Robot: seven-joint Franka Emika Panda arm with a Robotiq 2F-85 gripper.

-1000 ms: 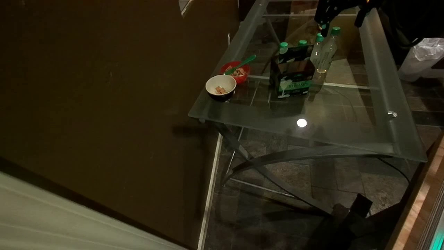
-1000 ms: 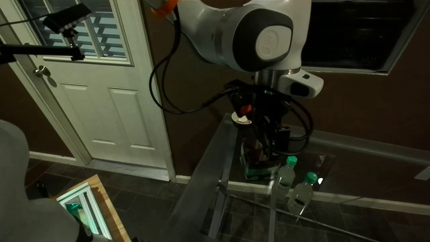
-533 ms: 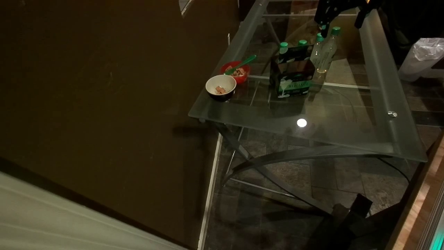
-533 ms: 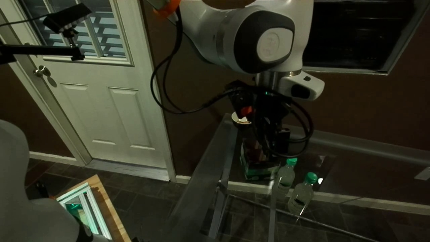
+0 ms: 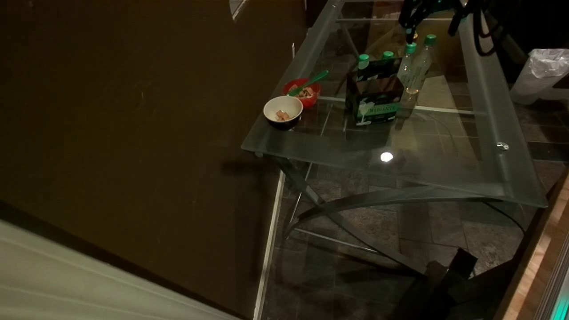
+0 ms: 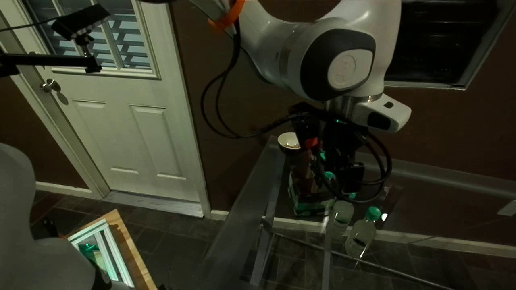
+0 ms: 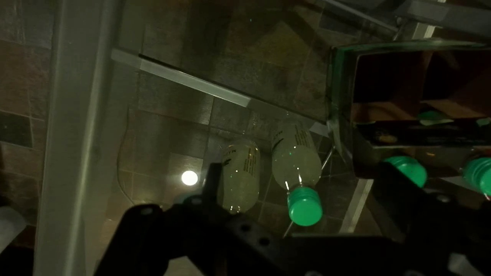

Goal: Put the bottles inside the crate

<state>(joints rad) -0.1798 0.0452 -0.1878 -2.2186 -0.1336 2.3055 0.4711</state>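
Note:
The crate is a black and green carton carrier on the glass table; it also shows in the wrist view and partly behind the arm in an exterior view. Two green-capped bottles stand in its far row. Two pale bottles with green caps stand upright on the table beside it: the nearer bottle and the farther bottle, its cap hidden by a finger. My gripper is open above them, the nearer bottle's cap between its fingers, not gripped. It also shows in an exterior view.
A white bowl and a red bowl with a green spoon stand near the table's wall-side edge. A wall runs along that side of the table. A white bin stands on the floor beyond the table.
The arm and open gripper have moved right and a little down in an exterior view, now covering the nearer bottle's cap and uncovering green caps at the crate. The bottles and crate have not moved.

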